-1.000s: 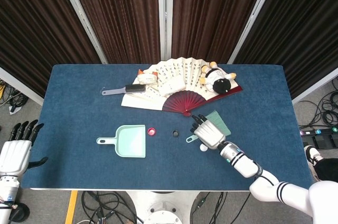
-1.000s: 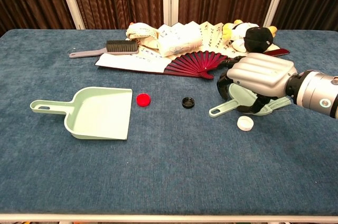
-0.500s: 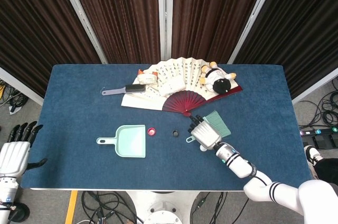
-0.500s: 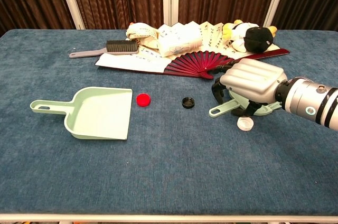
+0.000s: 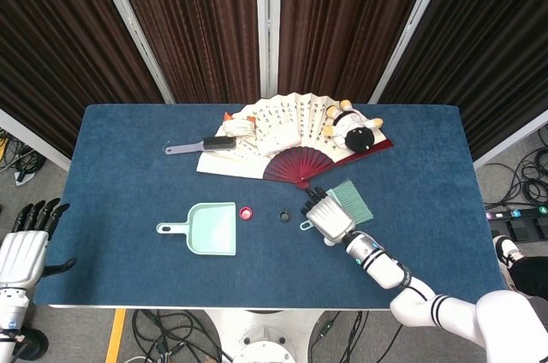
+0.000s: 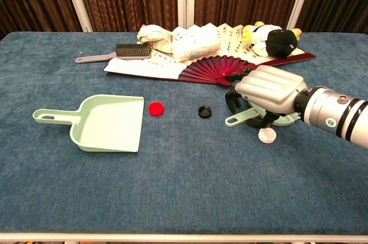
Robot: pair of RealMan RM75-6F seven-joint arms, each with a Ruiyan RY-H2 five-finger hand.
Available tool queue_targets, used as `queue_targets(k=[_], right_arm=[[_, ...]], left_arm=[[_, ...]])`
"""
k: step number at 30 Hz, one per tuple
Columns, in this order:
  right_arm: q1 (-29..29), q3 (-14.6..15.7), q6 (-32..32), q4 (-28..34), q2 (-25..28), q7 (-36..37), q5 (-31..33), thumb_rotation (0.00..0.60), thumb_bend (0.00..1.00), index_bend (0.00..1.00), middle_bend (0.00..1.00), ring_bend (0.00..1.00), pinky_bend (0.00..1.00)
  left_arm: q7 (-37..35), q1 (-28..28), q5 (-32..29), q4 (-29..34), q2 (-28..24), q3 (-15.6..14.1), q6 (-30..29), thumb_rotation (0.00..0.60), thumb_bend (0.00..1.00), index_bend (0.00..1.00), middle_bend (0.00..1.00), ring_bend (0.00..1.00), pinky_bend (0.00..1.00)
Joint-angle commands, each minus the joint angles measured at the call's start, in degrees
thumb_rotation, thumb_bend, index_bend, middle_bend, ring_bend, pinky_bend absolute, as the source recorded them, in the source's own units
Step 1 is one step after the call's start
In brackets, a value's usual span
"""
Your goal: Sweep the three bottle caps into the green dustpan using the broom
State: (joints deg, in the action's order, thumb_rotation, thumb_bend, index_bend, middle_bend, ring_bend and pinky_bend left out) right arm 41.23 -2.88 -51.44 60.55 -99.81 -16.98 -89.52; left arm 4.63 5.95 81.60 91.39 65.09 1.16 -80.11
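At the far left we saw the left hand [image 5: 21,247] off the tabletop [image 5: 128,149], fingers spread, holding nothing; the chest view missed it. Next lay one dustpan [image 6: 109,122], then three caps: red [image 6: 155,108] just beside its mouth, black [image 6: 204,111] further right, white [image 6: 266,134] half tucked under the right hand [image 6: 265,90]. That hand's fingers curled over the broom [image 5: 347,200], hiding the middle of it, so we could not tell whether they gripped it.
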Motion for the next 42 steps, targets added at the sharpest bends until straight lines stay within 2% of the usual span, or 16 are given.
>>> queue_targets(k=[1, 11, 19, 24, 28, 33, 38, 42], right_arm=[[0.05, 0.17, 0.02, 0.11, -0.01, -0.15, 0.23, 0.600, 0.26, 0.40, 0.40, 0.11, 0.18], [0.08, 0.88, -0.37, -0.26, -0.55, 0.25, 0.72, 0.600, 0.27, 0.41, 0.43, 0.15, 0.18], [-0.26, 1.23, -1.35, -1.96, -1.50, 0.37, 0.93, 0.600, 0.35, 0.60, 0.57, 0.25, 0.22], [-0.36, 0.26, -3.36, -1.37, -0.48, 1.76, 1.06, 0.600, 0.42, 0.69, 0.62, 0.29, 0.24], [-0.58, -1.06, -5.47, 2.93, 3.32, 5.96, 1.22, 0.600, 0.44, 0.73, 0.64, 0.31, 0.25], [-1.04, -3.26, -6.99, 11.68, 11.23, 13.78, 2.45, 0.600, 0.45, 0.74, 0.65, 0.32, 0.26], [-1.54, -5.65, -8.01, 19.19, 18.94, 20.26, 3.84, 0.600, 0.46, 0.75, 0.66, 0.32, 0.26], [-2.00, -7.04, -8.82, 22.50, 22.68, 24.03, 4.77, 0.600, 0.46, 0.75, 0.66, 0.32, 0.26]], left_arm=[[-0.12, 0.00, 0.01, 0.01, -0.01, -0.02, 0.07, 0.600, 0.09, 0.13, 0.05, 0.01, 0.01], [-0.28, -0.05, -0.18, -0.06, 0.04, -0.01, 0.25, 0.600, 0.09, 0.13, 0.05, 0.01, 0.01], [-0.10, 0.55, 0.40, -0.23, 0.03, -0.09, 1.01, 0.600, 0.09, 0.13, 0.05, 0.01, 0.01], [-0.24, 2.67, 2.06, 0.25, -1.29, 0.41, 2.73, 0.600, 0.09, 0.13, 0.05, 0.01, 0.01], [-1.35, 5.64, 3.18, 1.16, -2.88, 1.39, 5.65, 0.600, 0.09, 0.13, 0.05, 0.01, 0.01], [-2.85, 11.18, 2.60, 2.20, -3.82, 3.06, 12.86, 0.600, 0.09, 0.15, 0.06, 0.02, 0.02], [-1.72, 16.68, -1.74, 2.11, -2.37, 4.23, 22.13, 0.600, 0.10, 0.25, 0.19, 0.12, 0.07], [1.81, 19.23, -5.26, 1.46, 1.31, 4.62, 25.60, 0.600, 0.13, 0.33, 0.31, 0.23, 0.14]])
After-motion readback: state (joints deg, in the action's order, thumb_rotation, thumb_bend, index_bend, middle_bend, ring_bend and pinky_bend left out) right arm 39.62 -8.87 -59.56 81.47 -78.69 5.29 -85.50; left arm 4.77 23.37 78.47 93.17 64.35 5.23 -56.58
